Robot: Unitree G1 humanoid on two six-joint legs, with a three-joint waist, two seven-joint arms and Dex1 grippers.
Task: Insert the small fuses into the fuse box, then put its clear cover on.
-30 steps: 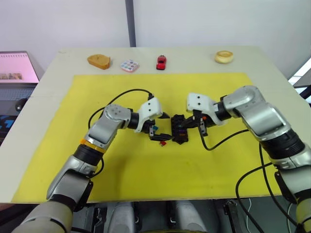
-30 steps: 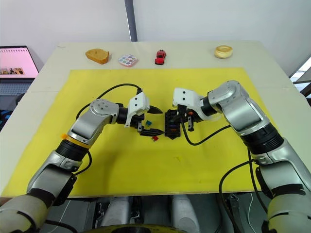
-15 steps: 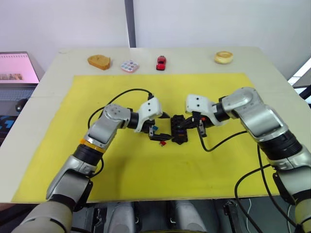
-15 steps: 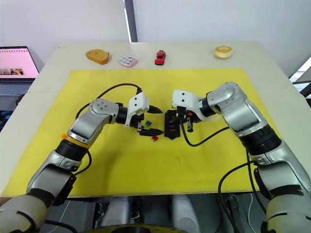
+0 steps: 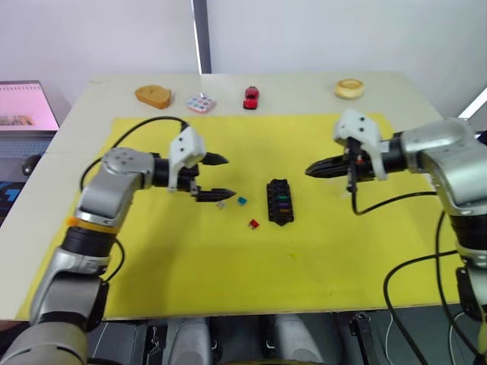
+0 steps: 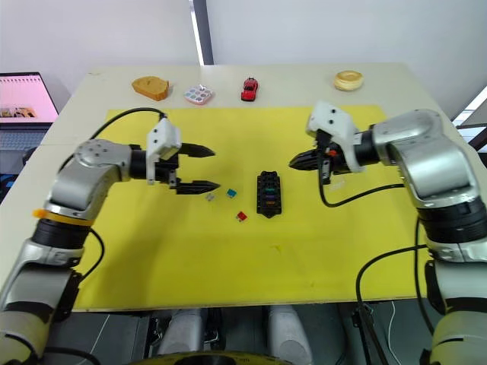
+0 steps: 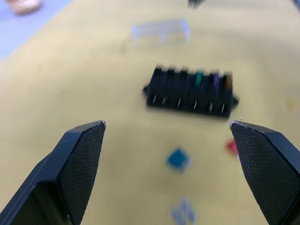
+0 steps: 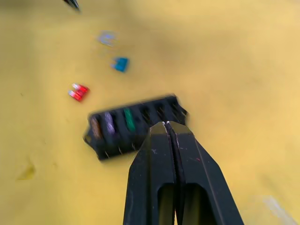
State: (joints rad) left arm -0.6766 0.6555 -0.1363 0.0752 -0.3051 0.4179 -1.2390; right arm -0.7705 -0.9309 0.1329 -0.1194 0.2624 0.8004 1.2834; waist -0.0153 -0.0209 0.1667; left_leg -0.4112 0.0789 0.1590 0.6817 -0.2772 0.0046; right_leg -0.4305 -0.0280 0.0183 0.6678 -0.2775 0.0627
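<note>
Both arms pulled back off the fuse box (image 5: 279,201) since a second ago; it now sits alone mid yellow mat (image 5: 228,289), well clear of both. My left gripper (image 5: 217,176) hovers off to its left, fingers spread wide and empty. My right gripper (image 5: 310,170) hangs to its right, fingers pressed together on nothing. Box carries amber, purple and green fuses in adjacent slots; remaining slots look empty. Loose on the mat left of the box: red fuse (image 5: 253,223), teal fuse (image 5: 241,201), grey fuse (image 5: 221,204). Clear cover (image 7: 161,32) lies beyond the box in my left wrist view, blurred, faint. Far table edge: bread-like block (image 5: 154,96), paint palette (image 5: 201,103), red toy car (image 5: 251,96), tape roll (image 5: 348,88).
</note>
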